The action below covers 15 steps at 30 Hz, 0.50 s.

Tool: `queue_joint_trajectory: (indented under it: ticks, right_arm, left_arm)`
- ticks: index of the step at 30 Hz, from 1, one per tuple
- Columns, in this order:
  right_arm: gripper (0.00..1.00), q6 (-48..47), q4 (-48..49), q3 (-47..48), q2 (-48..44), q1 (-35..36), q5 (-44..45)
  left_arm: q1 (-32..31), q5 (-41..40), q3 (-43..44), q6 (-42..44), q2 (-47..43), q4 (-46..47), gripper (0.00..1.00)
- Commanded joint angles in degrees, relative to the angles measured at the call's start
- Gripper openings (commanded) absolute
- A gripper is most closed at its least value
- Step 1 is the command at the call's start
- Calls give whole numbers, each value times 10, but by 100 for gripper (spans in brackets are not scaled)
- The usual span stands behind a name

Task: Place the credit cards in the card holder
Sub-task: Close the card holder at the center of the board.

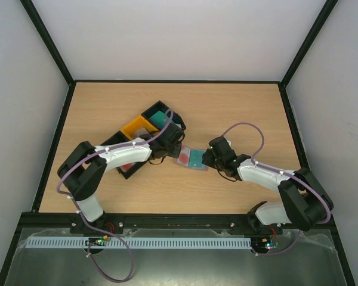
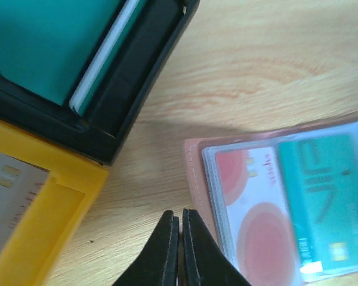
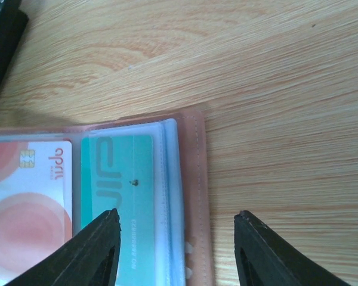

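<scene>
In the middle of the desk [image 1: 250, 113] the card holder [image 1: 191, 158] lies open and flat, with a red-and-white card [image 2: 253, 220] and a teal card [image 2: 328, 190] side by side under its clear pockets. The left claw [image 2: 179, 217] is pinched tight with nothing seen between its tips, just beside the holder's left edge. The right claw [image 3: 178, 215] stands wide, one tip over the teal card and the other over bare wood, straddling the holder's right edge without gripping it. More cards wait close by: a teal stack [image 2: 42, 42] in the black tray [image 2: 137, 77] and a pale card [image 2: 12, 196] in the yellow tray [image 2: 59, 208]. The task looks partway through, between one card and another. The next move likely is to fold the holder or turn its leaf, as both pockets in view are full.
</scene>
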Motion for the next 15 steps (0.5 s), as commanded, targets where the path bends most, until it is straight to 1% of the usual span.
queue_joint_trajectory:
  ticks: [1, 6, 11, 15]
  right_arm:
    - [53, 9, 43, -25, -16, 4, -38]
    - [55, 26, 92, -49, -4, 4, -74]
    - [57, 55, 149, -79, 7, 4, -89]
    - [57, 73, 174, -96, 7, 4, -82]
  left_arm:
    - [12, 28, 25, 32, -49, -20, 3]
    - [15, 109, 47, 43, -53, -21, 3]
    - [15, 229, 49, 27, -39, 20, 4]
    - [12, 290, 45, 5, -17, 47, 5]
